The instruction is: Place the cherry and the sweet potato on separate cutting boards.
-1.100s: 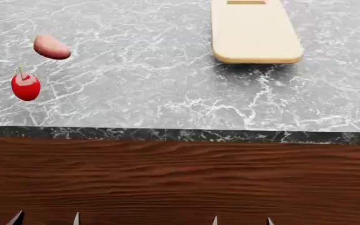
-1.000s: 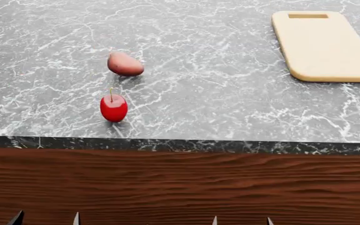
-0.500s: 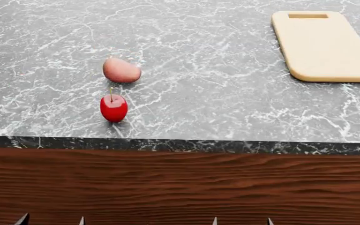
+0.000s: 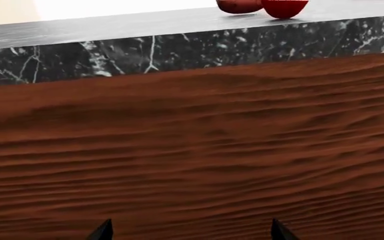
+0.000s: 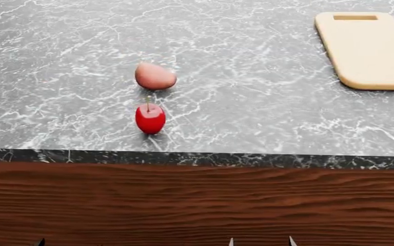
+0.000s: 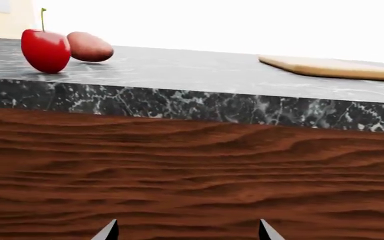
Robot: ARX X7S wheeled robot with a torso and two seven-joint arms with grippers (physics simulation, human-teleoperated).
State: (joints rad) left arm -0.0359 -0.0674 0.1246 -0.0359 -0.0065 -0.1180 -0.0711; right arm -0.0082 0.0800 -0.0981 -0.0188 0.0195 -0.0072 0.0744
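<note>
The glossy red cherry (image 5: 150, 118) stands on the marble counter near its front edge. The matte pinkish sweet potato (image 5: 155, 76) lies just behind it. One beige cutting board (image 5: 371, 48) lies at the far right, slot end away from me. The right wrist view shows the cherry (image 6: 45, 50), the sweet potato (image 6: 90, 46) and the board (image 6: 332, 67). The left wrist view shows only the bottoms of the cherry (image 4: 284, 7) and sweet potato (image 4: 239, 6). My left gripper (image 4: 188, 232) and right gripper (image 6: 187, 231) are open and empty, low before the cabinet front.
The grey marble counter (image 5: 252, 102) has a dark stone front edge (image 5: 197, 159). Below it is a brown wooden cabinet face (image 5: 197, 200), which both grippers point at. Only one board is in view. A bright wall shows behind the counter in the wrist views.
The head view has panned left, so the cherry, sweet potato and board sit further right in the picture. The sweet potato has rolled slightly and settled. The left fingertips have sunk nearly out of view.
</note>
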